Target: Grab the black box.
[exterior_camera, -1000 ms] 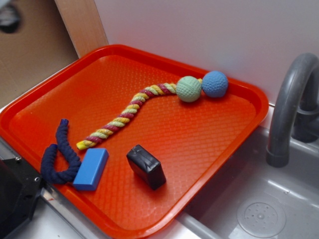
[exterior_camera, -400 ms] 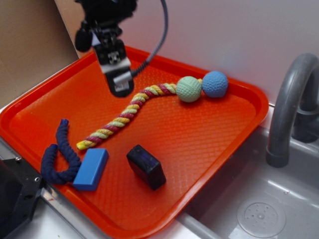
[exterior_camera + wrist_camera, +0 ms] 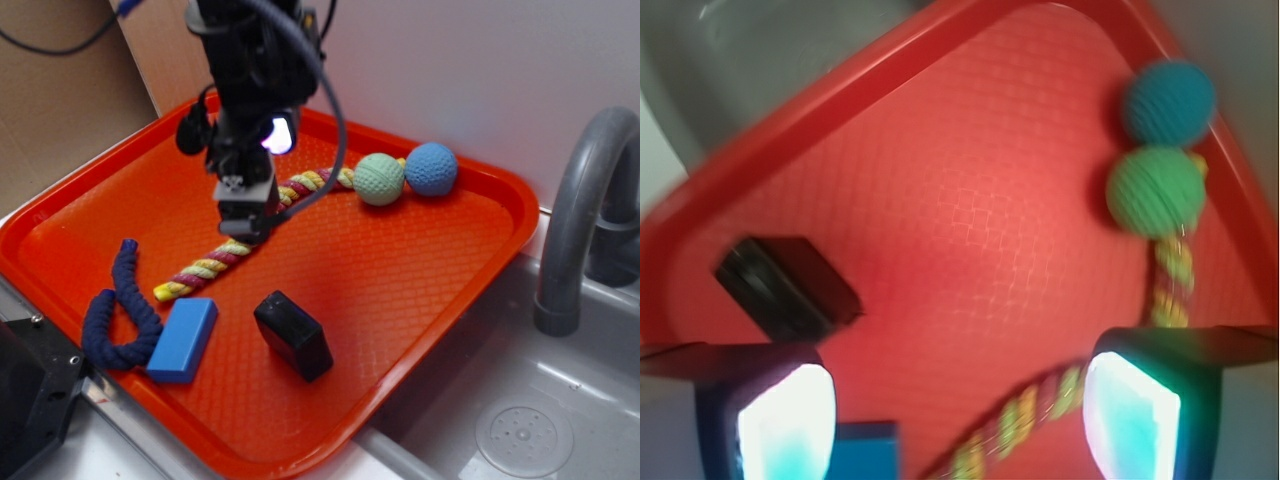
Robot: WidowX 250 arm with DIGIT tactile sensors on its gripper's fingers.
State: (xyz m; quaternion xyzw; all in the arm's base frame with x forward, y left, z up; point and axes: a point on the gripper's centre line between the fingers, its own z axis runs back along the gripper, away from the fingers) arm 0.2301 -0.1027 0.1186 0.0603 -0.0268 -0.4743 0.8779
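Note:
The black box (image 3: 293, 335) is a small glossy black block lying on the orange tray (image 3: 430, 280) near its front edge. In the wrist view the black box (image 3: 785, 285) shows at the left, above and beyond my left finger. My gripper (image 3: 245, 222) hangs over the tray's middle left, above the braided rope, up and left of the box and clear of it. In the wrist view the gripper (image 3: 955, 425) is open and empty, its two glowing pads far apart.
A multicoloured rope (image 3: 215, 262) ends in a green ball (image 3: 380, 179) and a blue ball (image 3: 431, 168). A blue block (image 3: 183, 339) and a dark blue rope (image 3: 118, 315) lie at the tray's front left. A grey faucet (image 3: 580, 220) and sink stand right. A black machine part (image 3: 30, 400) sits at front left.
The arm came into view from the upper left and has moved down and right over the tray, toward the rope and the black box. The objects have not moved.

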